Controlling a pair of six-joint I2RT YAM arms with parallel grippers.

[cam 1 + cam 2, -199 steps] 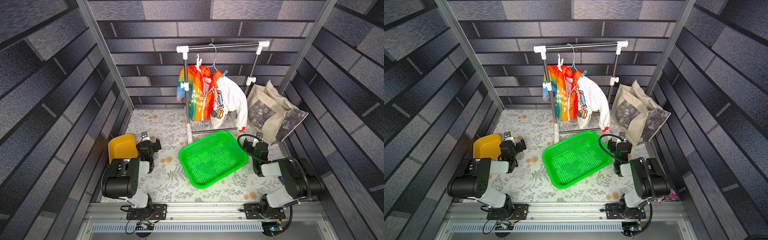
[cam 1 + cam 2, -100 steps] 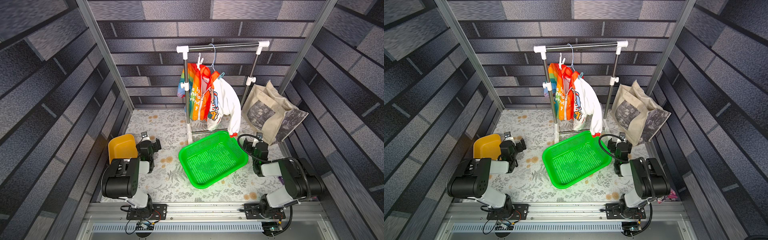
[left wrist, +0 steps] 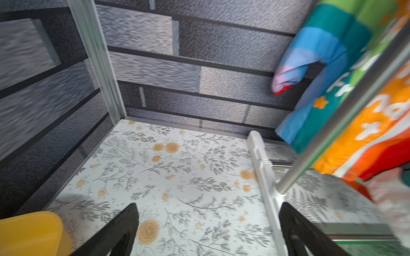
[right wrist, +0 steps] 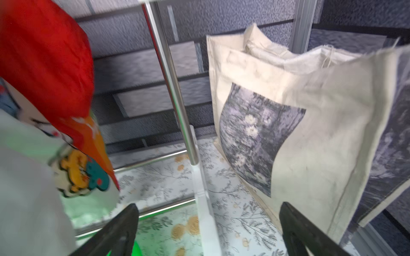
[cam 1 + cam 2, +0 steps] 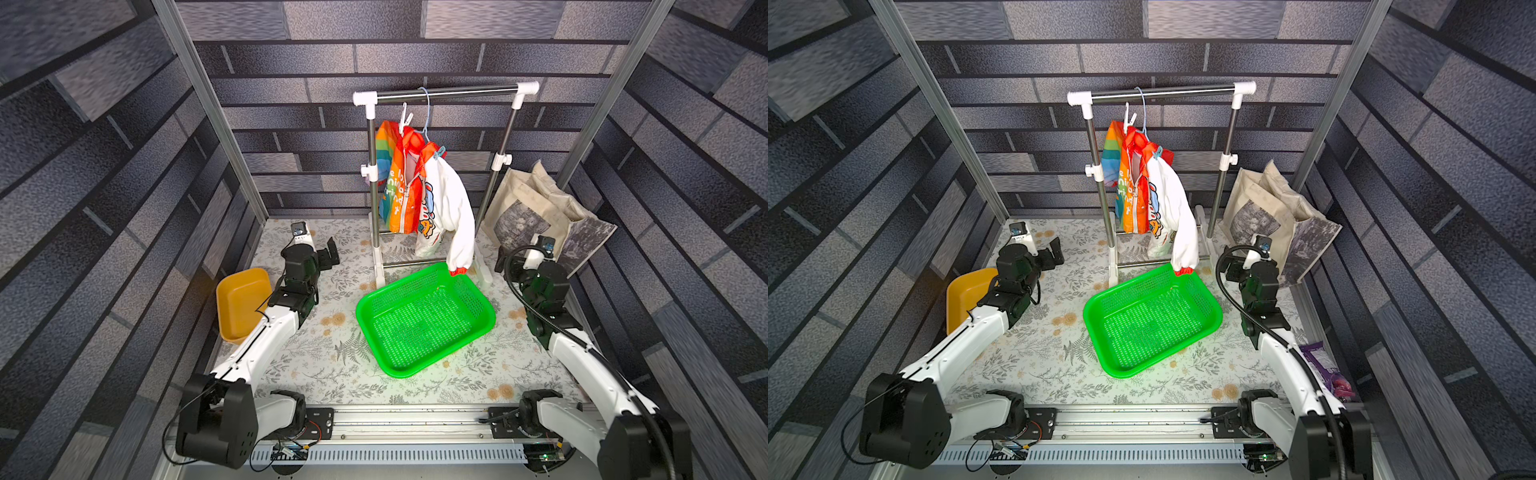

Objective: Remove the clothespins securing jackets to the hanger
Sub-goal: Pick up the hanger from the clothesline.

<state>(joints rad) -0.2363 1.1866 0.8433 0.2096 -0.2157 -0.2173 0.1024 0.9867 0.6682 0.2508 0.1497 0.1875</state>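
Both claws spread wide, nothing held. The left gripper [image 3: 209,208] is raised near the desk's far-left corner, by the yellow plastic tub [image 5: 241,303]. The right gripper [image 4: 209,206] is near the far-right corner, beside the beige canvas tote bag [image 5: 540,216]. The rainbow/white child's zip jacket [image 5: 415,191] hangs on the pale-blue wire hanger [image 5: 424,108], on the steel rack [image 5: 457,92] at the far edge. The white clothespin [image 5: 406,120] is clipped on the rainbow shoulder, the teal clothespin [image 5: 439,153] on the white shoulder.

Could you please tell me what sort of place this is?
Probably a staged robot test cell dressed as a laundry corner: printed brick walls on aluminium posts, a clothes rack holding a jacket, and a green basket.
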